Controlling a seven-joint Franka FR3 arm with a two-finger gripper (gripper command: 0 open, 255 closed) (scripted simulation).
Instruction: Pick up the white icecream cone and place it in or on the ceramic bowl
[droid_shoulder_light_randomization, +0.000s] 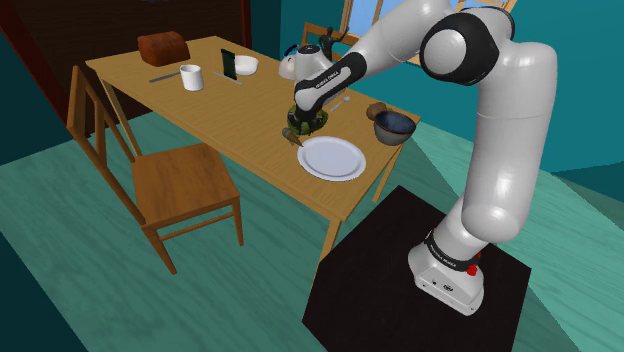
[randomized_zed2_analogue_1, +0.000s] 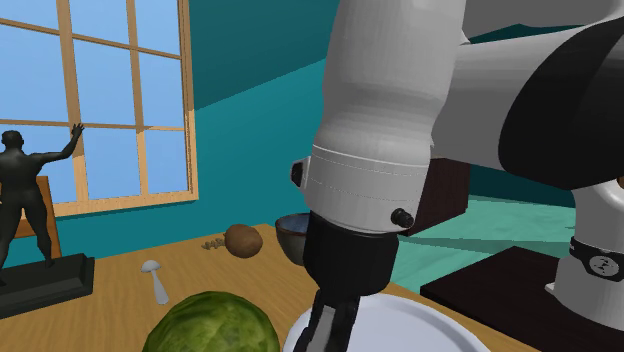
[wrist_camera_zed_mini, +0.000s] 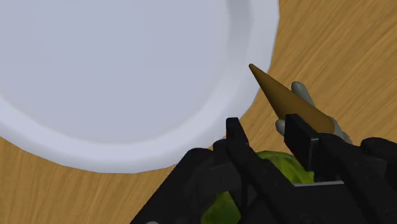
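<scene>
The ice cream cone (wrist_camera_zed_mini: 284, 102) is brown with a pale grey-white scoop and lies on the wooden table by the rim of a white plate (wrist_camera_zed_mini: 127, 83). In the shoulder view the cone (droid_shoulder_light_randomization: 297, 138) sits between the plate (droid_shoulder_light_randomization: 331, 158) and a green cabbage-like ball (droid_shoulder_light_randomization: 306, 122). My gripper (wrist_camera_zed_mini: 267, 135) hovers low over the green ball, fingers apart, clasping nothing. The cone runs just outside one finger (wrist_camera_zed_mini: 300, 135), partly hidden behind it. The dark blue bowl (droid_shoulder_light_randomization: 394, 126) stands near the table's corner, to the shoulder view's right of the gripper (droid_shoulder_light_randomization: 301, 124).
A brown round object (droid_shoulder_light_randomization: 376, 110) lies by the bowl (randomized_zed2_analogue_1: 293, 235). Farther along the table are a kettle (droid_shoulder_light_randomization: 301, 62), a white bowl (droid_shoulder_light_randomization: 245, 66), a mug (droid_shoulder_light_randomization: 191, 77) and a bread loaf (droid_shoulder_light_randomization: 163, 46). A wooden chair (droid_shoulder_light_randomization: 175, 180) stands alongside. A dark statue (randomized_zed2_analogue_1: 25, 200) stands by the window.
</scene>
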